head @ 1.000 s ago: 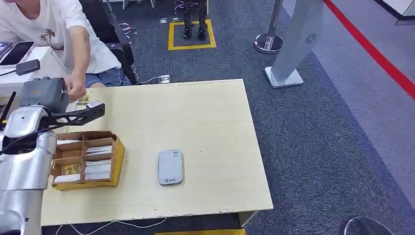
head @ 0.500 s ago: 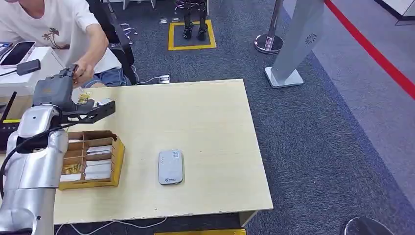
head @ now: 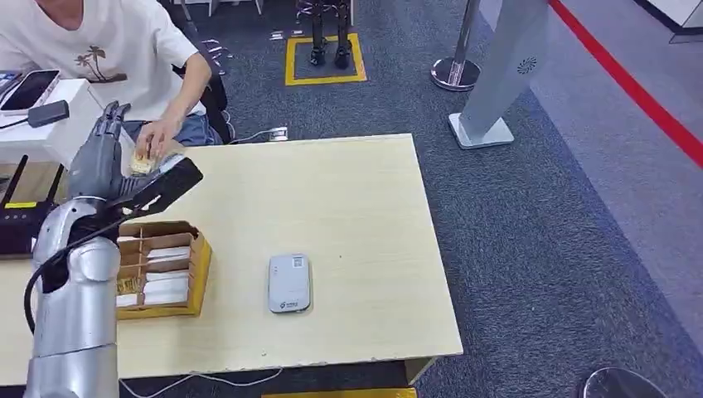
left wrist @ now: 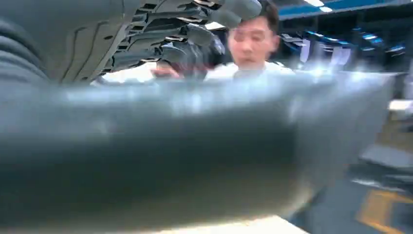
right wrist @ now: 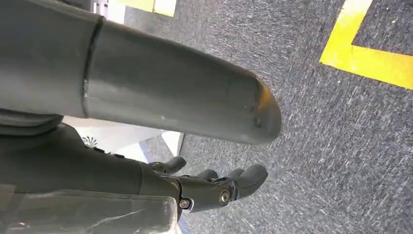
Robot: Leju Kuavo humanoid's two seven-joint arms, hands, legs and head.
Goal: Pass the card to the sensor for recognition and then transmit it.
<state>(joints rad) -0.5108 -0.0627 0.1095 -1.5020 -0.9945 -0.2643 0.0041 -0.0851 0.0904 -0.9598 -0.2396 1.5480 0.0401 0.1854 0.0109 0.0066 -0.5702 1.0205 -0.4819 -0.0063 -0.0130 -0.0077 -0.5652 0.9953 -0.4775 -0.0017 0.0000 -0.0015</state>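
Note:
My left hand (head: 106, 162) is raised over the table's far left corner, fingers spread upward and thumb (head: 170, 182) stretched out to the right. A small yellowish card (head: 142, 163) sits just beside the palm, and a person's hand (head: 156, 137) is closed over it. In the left wrist view my fingers (left wrist: 185, 34) lie extended with nothing between them and the blurred thumb. The grey-white card sensor (head: 289, 283) lies flat on the table, well to the right of that hand. My right hand (right wrist: 214, 187) hangs over the carpet, holding nothing.
A yellow-brown cardboard box (head: 197, 274) with compartments of white cards stands at the table's left. A person in a white shirt (head: 99, 41) sits behind the far left corner. A black router (head: 21, 220) and a white box with a phone (head: 33, 87) lie at the left.
My left hand has turned upward and its fingers have spread. The person's hand has come down onto the card beside my palm.

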